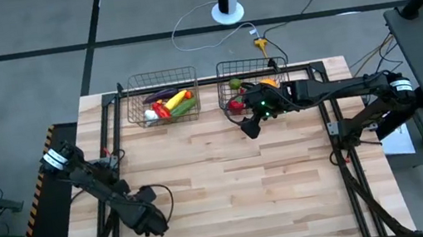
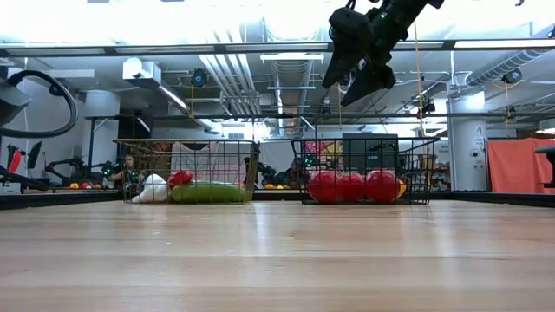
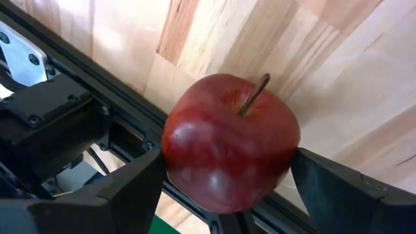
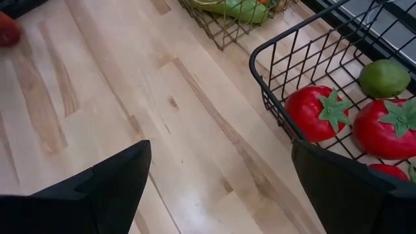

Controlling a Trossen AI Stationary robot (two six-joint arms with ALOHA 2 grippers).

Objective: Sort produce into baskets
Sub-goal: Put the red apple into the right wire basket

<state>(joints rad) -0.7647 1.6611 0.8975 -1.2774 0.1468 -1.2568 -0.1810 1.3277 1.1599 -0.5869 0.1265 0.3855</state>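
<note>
My left gripper (image 1: 149,220) is near the table's front left and is shut on a dark red apple (image 3: 231,143) with a brown stem; in the high view the gripper hides the apple. My right gripper (image 1: 250,125) is open and empty. It hangs high above the table (image 2: 360,65), just in front of the dark grey basket (image 1: 253,87). That basket holds red tomatoes (image 4: 318,110) and a green lime (image 4: 385,78). The copper basket (image 1: 162,99) at the far left holds a green cucumber, a red piece, yellow corn, a purple eggplant and white garlic. My left gripper pinches the apple between its two fingers, one on each of two opposite sides (image 3: 175,162) at its widest part. The stem (image 3: 253,96) points up toward the wrist. Whether the apple is clear of the table, I cannot tell.
The two baskets stand side by side along the table's far edge (image 2: 186,173) (image 2: 364,169). Bare wood (image 1: 238,182) stretches between them and the near edge. Black frame rails (image 1: 342,149) run along the table's sides.
</note>
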